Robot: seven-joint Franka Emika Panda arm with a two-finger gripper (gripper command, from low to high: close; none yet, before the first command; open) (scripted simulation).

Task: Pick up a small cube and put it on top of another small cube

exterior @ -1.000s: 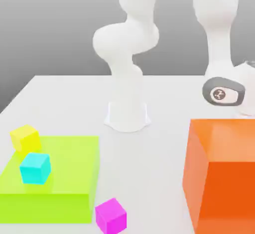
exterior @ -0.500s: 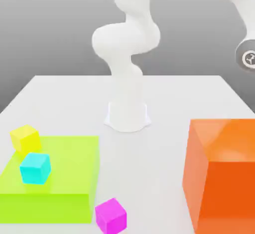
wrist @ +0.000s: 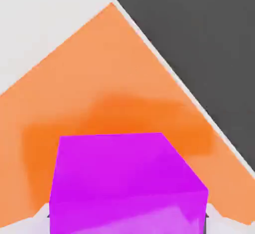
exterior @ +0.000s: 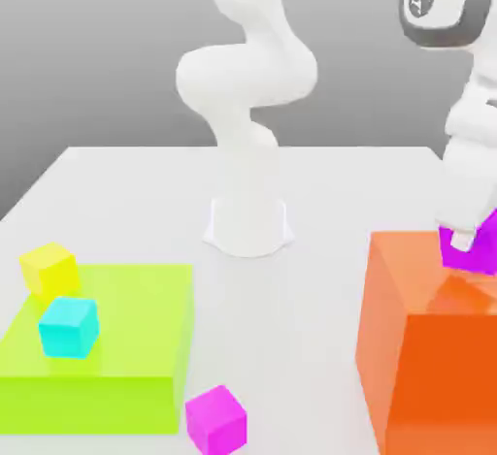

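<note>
While the fingers (wrist: pixel 220 220) are closed on the sides of the purple cube (exterior: pixel 470 247), that cube is at the orange block's (exterior: pixel 442 346) top, near its back edge. The magenta cube (exterior: pixel 216 421) sits on the counter (exterior: pixel 281 346), just beside the green slab's (exterior: pixel 136 322) front right corner in the exterior view.

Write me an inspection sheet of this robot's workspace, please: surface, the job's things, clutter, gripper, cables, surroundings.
Surface: pale, flat tabletop, no marks seen.
Job's things: violet cube at the top of the huge orange block; whether it touches the block, I cannot tell. Which cube it should go on is not stated.
Clutter: green slab with cyan cube on top and yellow cube at its edge; magenta cube beside the slab.
Gripper: fingers closed on the violet cube.
Cables: nothing seen.
Surroundings: plain grey backdrop.
</note>
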